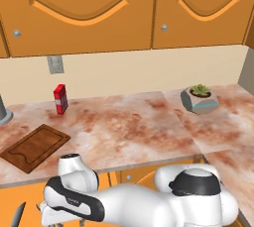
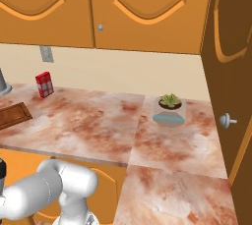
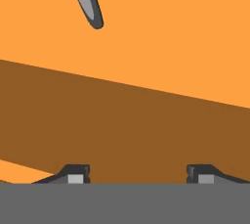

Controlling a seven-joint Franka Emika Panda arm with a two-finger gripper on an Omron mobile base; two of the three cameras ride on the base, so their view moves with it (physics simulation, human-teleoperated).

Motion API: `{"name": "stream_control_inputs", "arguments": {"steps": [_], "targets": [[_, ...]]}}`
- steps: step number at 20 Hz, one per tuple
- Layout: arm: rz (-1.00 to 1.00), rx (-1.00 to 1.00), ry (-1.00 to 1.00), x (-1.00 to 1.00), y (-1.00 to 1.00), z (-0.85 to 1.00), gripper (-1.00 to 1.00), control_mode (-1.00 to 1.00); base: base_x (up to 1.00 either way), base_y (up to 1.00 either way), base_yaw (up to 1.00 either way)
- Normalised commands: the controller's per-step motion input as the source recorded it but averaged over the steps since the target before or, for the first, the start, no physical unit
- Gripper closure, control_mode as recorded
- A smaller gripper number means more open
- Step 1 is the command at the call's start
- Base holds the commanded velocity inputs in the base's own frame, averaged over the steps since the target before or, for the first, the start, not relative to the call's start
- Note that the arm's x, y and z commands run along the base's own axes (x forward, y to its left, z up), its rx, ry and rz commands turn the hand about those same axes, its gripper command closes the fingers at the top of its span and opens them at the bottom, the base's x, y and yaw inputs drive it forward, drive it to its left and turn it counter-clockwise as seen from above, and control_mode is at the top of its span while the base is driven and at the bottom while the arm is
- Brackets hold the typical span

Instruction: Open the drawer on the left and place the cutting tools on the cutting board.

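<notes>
The dark brown cutting board (image 1: pixel 34 146) (image 2: pixel 12 115) lies bare on the counter at the left. Below the counter edge, the drawer's (image 1: pixel 12 198) orange inside shows at the bottom left, with a thin dark knife (image 1: pixel 19 215) lying in it. My hand (image 1: pixel 49 215) reaches down beside that knife. In the hand view, the gripper (image 3: pixel 138 175) is open with nothing between its fingertips (image 3: pixel 75 175). It looks at the drawer's orange floor (image 3: pixel 166 42) and a darker brown band. The knife's grey blade (image 3: pixel 88 2) points in from the top. The peeler is out of view.
A red box (image 1: pixel 60 98) (image 2: pixel 44 84) stands at the back of the marbled counter (image 1: pixel 129 127). A potted succulent (image 1: pixel 199 98) (image 2: pixel 170 109) sits to the right. A grey base (image 1: pixel 3 113) stands at the far left. A tall cabinet door with a knob (image 2: pixel 227 120) borders the right.
</notes>
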Motion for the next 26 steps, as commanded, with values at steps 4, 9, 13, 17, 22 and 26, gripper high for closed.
{"name": "stream_control_inputs", "arguments": {"steps": [4,9,13,17,22,26], "targets": [[0.0,0.0,0.0,-0.3,0.0,-0.21,-1.0,-1.0,0.0,0.0,0.0],[0.0,-0.01,-0.11,-0.01,0.1,0.06,-1.0,-1.0,0.0,0.0,0.0],[0.0,-0.02,-0.13,0.29,0.19,0.22,-1.0,-1.0,0.0,0.0,0.0],[0.0,-0.02,-0.09,0.41,0.14,0.24,-1.0,-1.0,0.0,0.0,0.0],[0.0,-0.02,0.0,0.51,0.13,0.03,-1.0,-1.0,0.0,0.0,0.0],[0.0,0.0,-0.03,0.36,0.04,0.0,-1.0,-1.0,0.0,0.0,0.0]]}}
